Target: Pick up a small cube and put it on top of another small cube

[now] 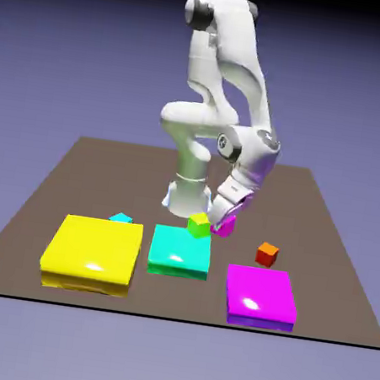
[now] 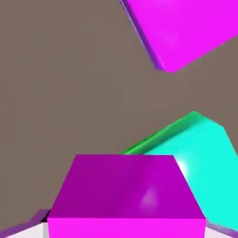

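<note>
The white two-finger gripper [image 1: 225, 221] grips the small magenta cube [image 1: 226, 226] (glossy, too) beside the small lime-green cube [image 1: 199, 225].

Blue-violet all around behind the brown table [image 1: 310, 210], darkening to black above; paler below the table's near edge.
</note>
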